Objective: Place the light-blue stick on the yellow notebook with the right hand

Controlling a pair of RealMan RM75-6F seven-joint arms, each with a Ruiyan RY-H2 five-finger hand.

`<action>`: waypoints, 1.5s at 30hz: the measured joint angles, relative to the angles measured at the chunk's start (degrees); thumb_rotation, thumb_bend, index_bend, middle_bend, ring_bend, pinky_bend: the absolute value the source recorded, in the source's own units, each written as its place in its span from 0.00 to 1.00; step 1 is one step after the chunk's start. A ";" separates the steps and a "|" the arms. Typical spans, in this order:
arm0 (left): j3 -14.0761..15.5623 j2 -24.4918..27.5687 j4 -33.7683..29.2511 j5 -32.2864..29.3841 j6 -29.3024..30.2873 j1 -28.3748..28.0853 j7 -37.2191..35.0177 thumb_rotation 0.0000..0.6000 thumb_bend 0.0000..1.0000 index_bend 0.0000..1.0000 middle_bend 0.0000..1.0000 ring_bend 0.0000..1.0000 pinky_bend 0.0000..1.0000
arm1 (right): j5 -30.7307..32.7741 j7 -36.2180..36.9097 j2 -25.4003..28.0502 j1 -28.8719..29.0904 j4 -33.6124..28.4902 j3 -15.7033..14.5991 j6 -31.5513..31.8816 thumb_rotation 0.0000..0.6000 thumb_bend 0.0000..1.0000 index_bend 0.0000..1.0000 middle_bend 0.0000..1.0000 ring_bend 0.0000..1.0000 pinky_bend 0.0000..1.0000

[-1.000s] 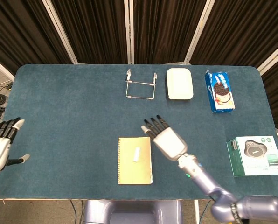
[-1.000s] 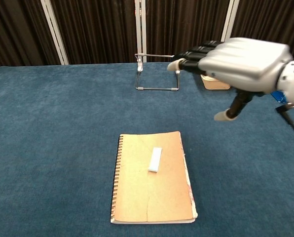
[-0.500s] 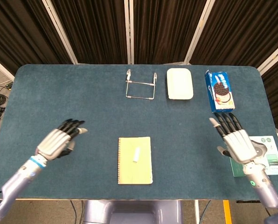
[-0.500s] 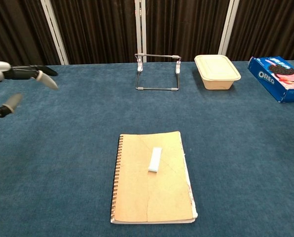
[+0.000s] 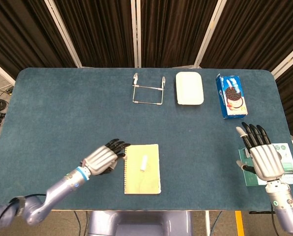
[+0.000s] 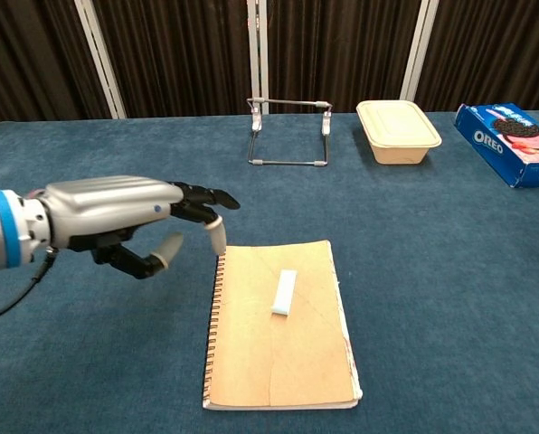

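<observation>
Across the whole scene the blue-covered table [image 5: 63, 103] is spreading, carrying everything else. Near its front edge the yellow notebook [image 5: 142, 177] is lying flat with its spiral binding on the left side, and the light-blue stick [image 5: 144, 162] is resting on its cover, a little above the middle, lengthwise along the page and touching no hand. Just beside the notebook's upper left corner the left hand [image 5: 102, 158] is hovering palm down, holding nothing; in the chest view its fingers [image 6: 204, 193] are reaching out toward the binding, slightly bent and close together, with the thumb hanging apart below. At the right edge the right hand [image 5: 264, 158] is sitting over a white and green product box [image 5: 287, 173], well apart from the notebook, its fingers stretched straight and a little apart, holding nothing. Along the far side a blue Oreo box [image 5: 231, 96] is lying nearest the right edge, a cream lidded container [image 5: 189, 88] is sitting to its left, and a small wire stand [image 5: 148, 89] is standing beside that.
</observation>
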 measured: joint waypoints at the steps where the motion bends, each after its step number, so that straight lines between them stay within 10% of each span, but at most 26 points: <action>1: -0.03 -1.22 0.33 -1.31 -0.41 -0.49 1.32 1.00 0.89 0.32 0.00 0.00 0.00 | 0.19 0.17 0.03 -0.12 0.08 0.30 -0.38 1.00 0.00 0.00 0.00 0.00 0.00; 15: 0.67 -12.24 8.03 -6.22 -0.93 -5.11 5.03 1.00 0.89 0.33 0.00 0.00 0.00 | 0.67 1.61 -0.37 -1.34 1.05 3.49 -3.19 1.00 0.00 0.01 0.00 0.00 0.00; 45: 4.40 -17.24 11.55 -7.76 1.71 -6.49 8.06 1.00 0.89 0.35 0.00 0.00 0.00 | -0.73 4.12 0.72 -3.54 0.80 6.93 -3.91 1.00 0.00 0.01 0.00 0.00 0.00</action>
